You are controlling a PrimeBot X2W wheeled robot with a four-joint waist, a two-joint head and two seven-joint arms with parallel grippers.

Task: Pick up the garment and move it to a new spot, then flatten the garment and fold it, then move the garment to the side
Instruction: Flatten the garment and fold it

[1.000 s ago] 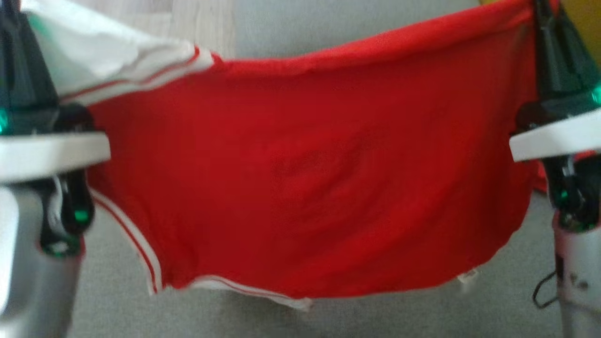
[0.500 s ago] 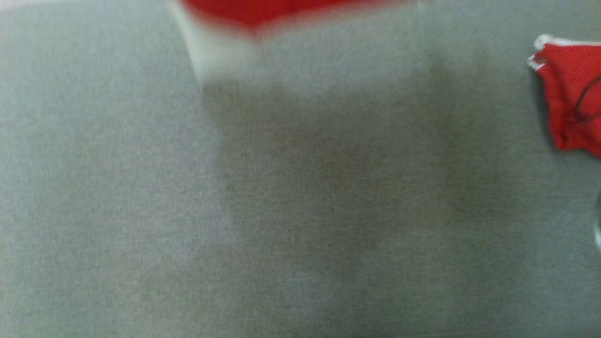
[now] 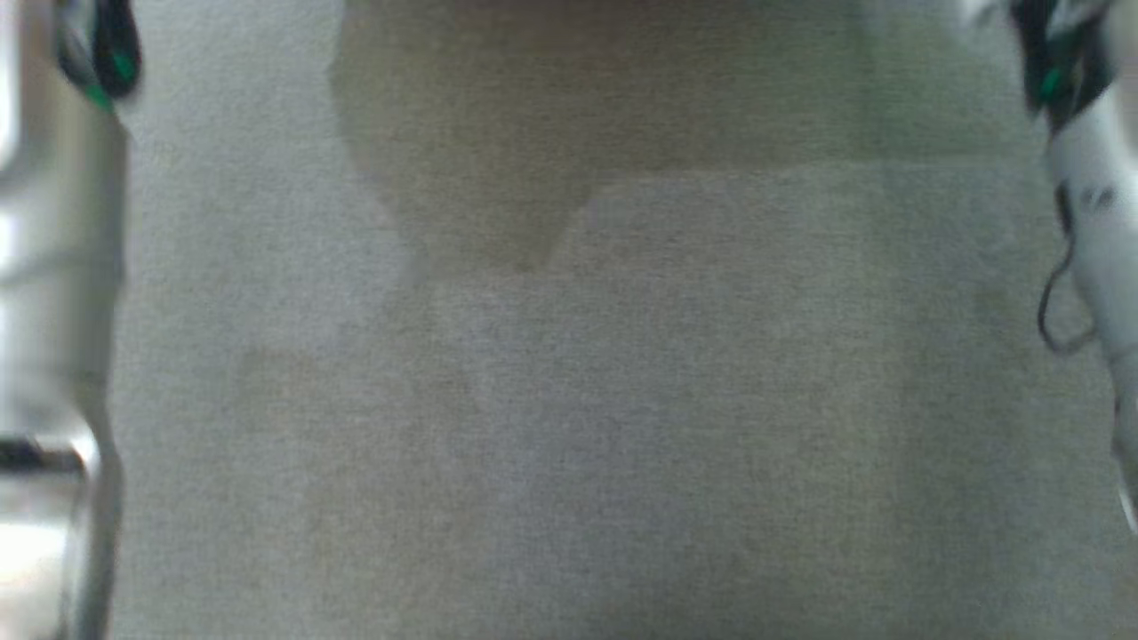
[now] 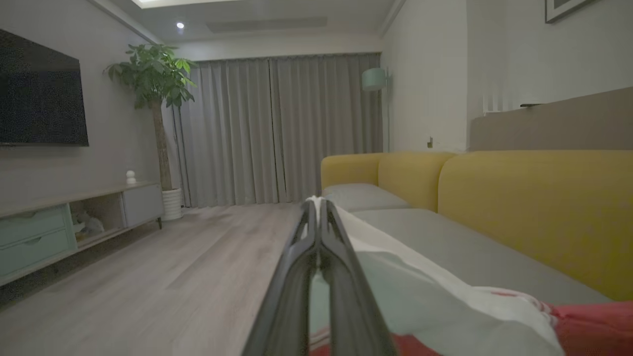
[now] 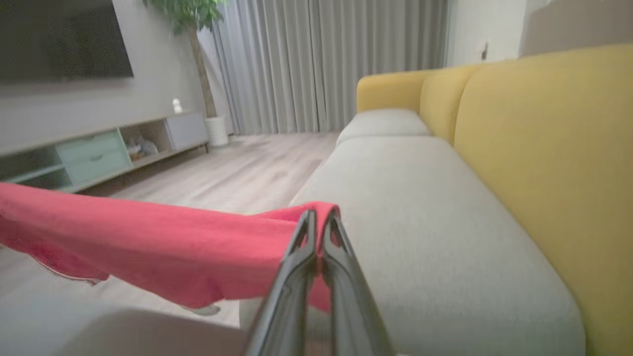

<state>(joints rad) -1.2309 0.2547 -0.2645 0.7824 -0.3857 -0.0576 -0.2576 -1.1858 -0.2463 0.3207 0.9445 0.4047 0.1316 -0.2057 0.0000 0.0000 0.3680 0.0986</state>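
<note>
The garment is red with a white part and white-and-red trim. In the left wrist view my left gripper [image 4: 316, 203] is shut on its white part [image 4: 435, 296], and the red cloth [image 4: 593, 326] trails off to the lower right. In the right wrist view my right gripper [image 5: 319, 215] is shut on a red edge of the garment [image 5: 148, 242], which stretches away to the left above the sofa seat. The head view looks down on the grey seat cushion [image 3: 622, 400], with a cloth-shaped shadow [image 3: 462, 133] at the top and my pale forearms at the left [image 3: 53, 311] and right [image 3: 1098, 240] edges.
The grey sofa seat [image 5: 420, 207] runs long, backed by yellow cushions [image 5: 544, 148]. Beyond it lie a wooden floor [image 4: 198, 267], a low TV cabinet [image 4: 59, 222], a potted plant [image 4: 156, 79] and grey curtains [image 4: 277, 128].
The head camera has swung downward, so the red garment that filled its picture a second ago has passed out at the top. Both grippers stay shut on the cloth.
</note>
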